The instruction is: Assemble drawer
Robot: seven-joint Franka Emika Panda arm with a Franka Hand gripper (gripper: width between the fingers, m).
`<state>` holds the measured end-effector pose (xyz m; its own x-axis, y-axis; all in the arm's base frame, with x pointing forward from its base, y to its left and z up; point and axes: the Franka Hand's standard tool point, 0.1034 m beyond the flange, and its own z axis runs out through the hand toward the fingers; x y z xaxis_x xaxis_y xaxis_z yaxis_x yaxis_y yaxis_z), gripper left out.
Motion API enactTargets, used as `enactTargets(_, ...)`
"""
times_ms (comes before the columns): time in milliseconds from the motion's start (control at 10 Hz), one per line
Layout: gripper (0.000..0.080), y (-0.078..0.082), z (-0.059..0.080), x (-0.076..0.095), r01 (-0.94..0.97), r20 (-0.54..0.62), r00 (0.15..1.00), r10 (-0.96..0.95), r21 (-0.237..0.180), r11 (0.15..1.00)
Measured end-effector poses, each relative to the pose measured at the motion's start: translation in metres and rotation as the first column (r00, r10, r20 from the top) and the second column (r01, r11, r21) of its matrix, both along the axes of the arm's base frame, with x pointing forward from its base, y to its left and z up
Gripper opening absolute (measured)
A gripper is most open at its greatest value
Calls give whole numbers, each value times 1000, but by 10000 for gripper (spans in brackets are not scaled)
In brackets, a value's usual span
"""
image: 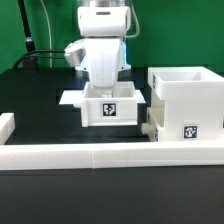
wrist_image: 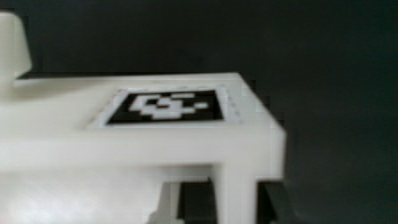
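Observation:
A small white drawer tray (image: 108,108) with a black-and-white tag on its front is held in the air above the middle of the black table. It is close to the exterior view's left of the large boxy white casing (image: 185,100), which is open on top and tagged low on its front. My gripper (image: 105,84) holds the tray's far side from above. In the wrist view the tray (wrist_image: 125,150) fills the frame with its tag (wrist_image: 169,106). My gripper (wrist_image: 231,198) has its two dark fingers (wrist_image: 192,200) on either side of a thin white tray wall. A second tray is not clearly in view.
A long low white border wall (image: 100,157) runs along the table's front, and a short piece (image: 6,125) stands at the exterior view's left. Black cables hang against the green backdrop behind the arm.

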<state>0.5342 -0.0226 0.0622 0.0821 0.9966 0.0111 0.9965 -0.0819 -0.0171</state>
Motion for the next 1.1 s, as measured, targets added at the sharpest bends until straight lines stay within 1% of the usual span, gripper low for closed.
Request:
enactTargets(200, 41, -3, -1, -2, 6, -4, 1000, -6, 0, 1000)
enactTargets(400, 41, -2, -2, -2, -5, -4, 1000, 5, -1, 1000)
enactTargets(500, 41, 3, -3, -2, -57, -5, 998, 57, -10, 998)
enactTargets(800, 41, 21, -1, 3, -119, -11, 993, 118, -23, 993)
enactTargets(1100, 41, 20, -2, 2, -114, -14, 993, 114, -24, 993)
